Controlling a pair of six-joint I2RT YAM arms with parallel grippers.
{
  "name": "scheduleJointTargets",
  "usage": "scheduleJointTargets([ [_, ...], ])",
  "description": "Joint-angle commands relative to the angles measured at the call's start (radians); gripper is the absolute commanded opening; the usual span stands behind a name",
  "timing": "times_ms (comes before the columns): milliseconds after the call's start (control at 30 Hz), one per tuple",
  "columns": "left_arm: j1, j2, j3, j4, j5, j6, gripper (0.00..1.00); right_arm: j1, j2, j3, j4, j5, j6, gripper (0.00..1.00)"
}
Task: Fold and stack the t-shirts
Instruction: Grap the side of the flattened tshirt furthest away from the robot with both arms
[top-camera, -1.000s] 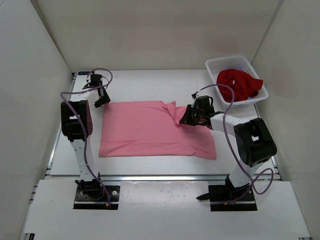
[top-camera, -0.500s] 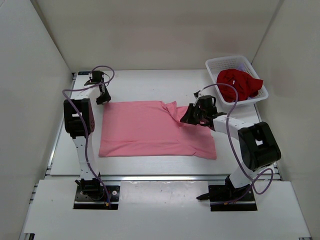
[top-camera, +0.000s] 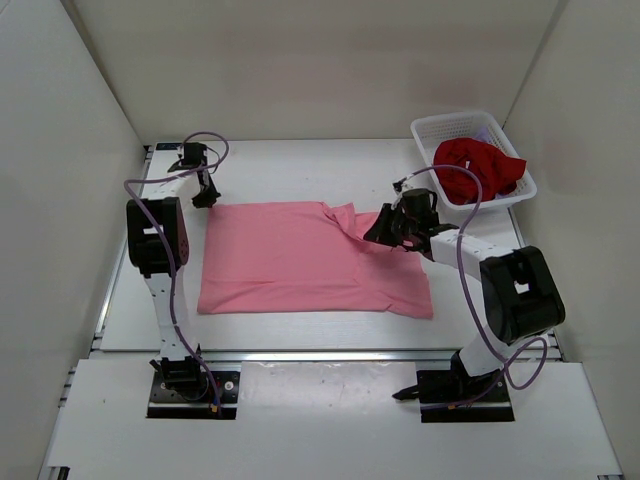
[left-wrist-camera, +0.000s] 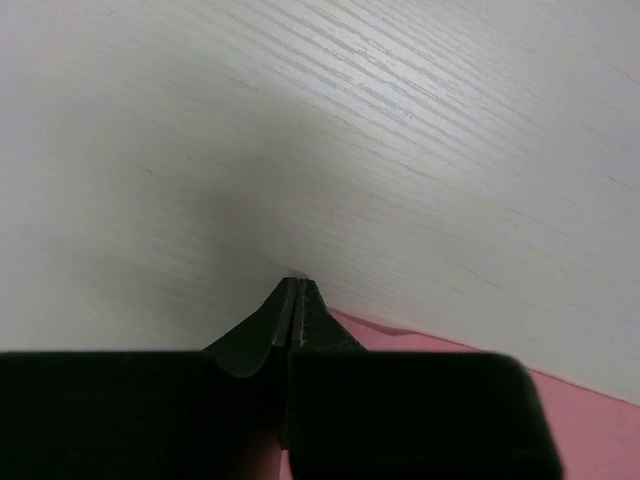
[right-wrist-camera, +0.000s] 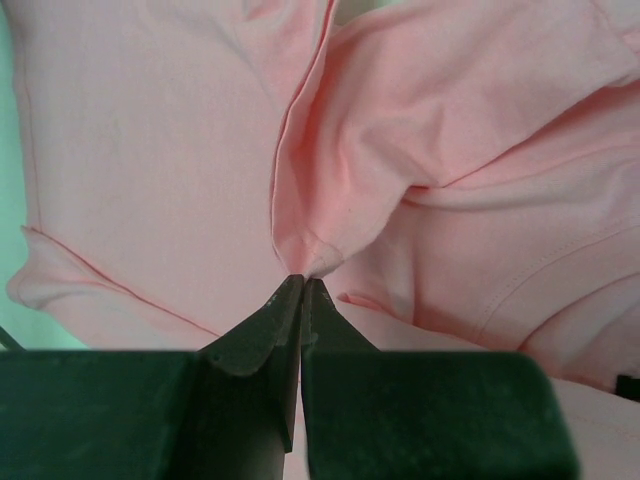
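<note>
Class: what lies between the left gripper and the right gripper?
In the top view, the spread pink fabric t-shirt fills the stretch between left gripper and right gripper.

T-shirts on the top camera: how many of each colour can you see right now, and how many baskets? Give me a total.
pink t-shirt: 1
dark red t-shirt: 1
white mesh basket: 1
Total: 3 things, 2 of them t-shirts.

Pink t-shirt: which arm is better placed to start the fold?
Right. The right tool is shut on a pinch of the pink t-shirt; the left tool is closed at its far-left corner, grip unclear.
</note>
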Motion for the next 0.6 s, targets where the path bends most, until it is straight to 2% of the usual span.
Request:
scheduleJointTargets([
  [0,-0.002,-0.054,-0.044,-0.015,0.021,-0.007,0.08,-0.018,-0.042,0.011,0.049,-0.015,0.011,0.00],
  [33,-0.002,-0.060,-0.049,-0.017,0.023,-0.010,0.03,-0.027,-0.042,0.020,0.046,-0.020,0.011,0.01],
  [100,0.003,-0.069,-0.064,-0.008,0.020,-0.010,0.00,-0.039,-0.037,0.034,0.043,-0.022,0.016,0.00],
  [333,-0.002,-0.149,-0.121,0.035,0.086,-0.052,0.00,-0.085,-0.011,0.132,-0.009,-0.041,0.019,0.00],
  [433,-0.008,-0.204,-0.136,0.057,0.167,-0.087,0.00,-0.092,-0.042,0.160,-0.040,-0.022,0.011,0.00],
  [567,-0.017,-0.299,-0.183,0.078,0.207,-0.116,0.00,-0.090,-0.100,0.152,-0.068,-0.005,0.001,0.00],
])
